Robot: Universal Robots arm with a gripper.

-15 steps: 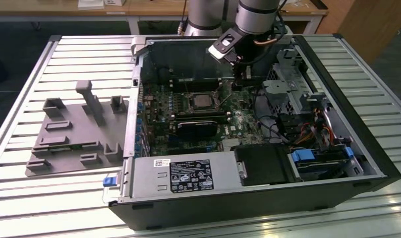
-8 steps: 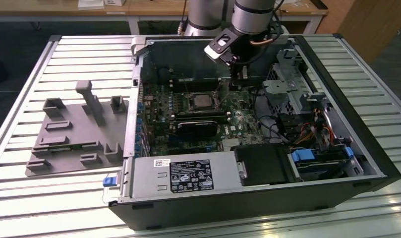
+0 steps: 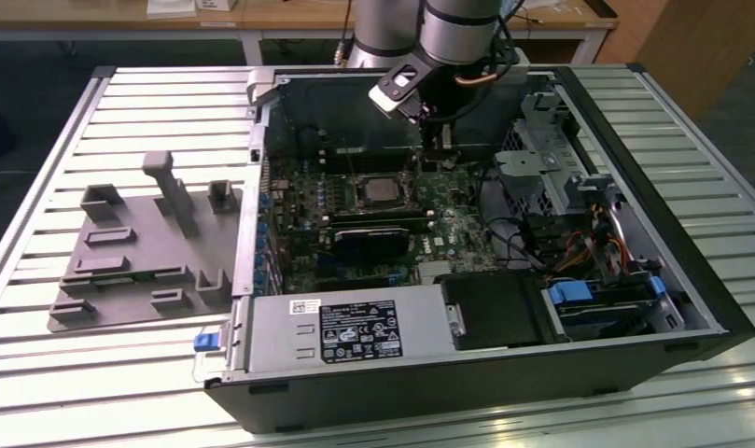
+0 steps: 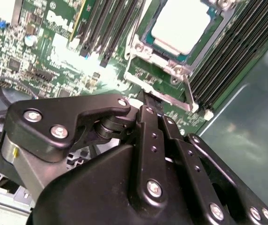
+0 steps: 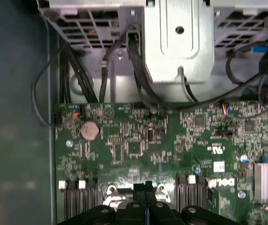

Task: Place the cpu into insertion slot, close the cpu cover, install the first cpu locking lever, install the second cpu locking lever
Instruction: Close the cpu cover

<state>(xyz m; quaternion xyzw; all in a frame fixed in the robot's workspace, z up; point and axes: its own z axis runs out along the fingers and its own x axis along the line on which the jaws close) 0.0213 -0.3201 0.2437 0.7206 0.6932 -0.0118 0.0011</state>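
Note:
The cpu lies in the insertion slot, its silvery top showing. The cpu cover, a thin metal frame, lies flat around the chip. A thin metal locking lever runs along the socket's edge on the side toward my gripper. My gripper is shut, its black fingers pressed together with nothing visible between them. Its tip hangs just off that socket edge, and I cannot tell whether it touches the lever. In the exterior view the gripper reaches down inside the open computer case, just to the exterior view's right of the socket. In the first wrist view the gripper sits over the green board.
Long black memory slots flank the socket. A black card and power supply sit nearer the case's front. A metal drive cage and black cables lie beyond the board. A grey fixture plate rests on the table at the exterior view's left.

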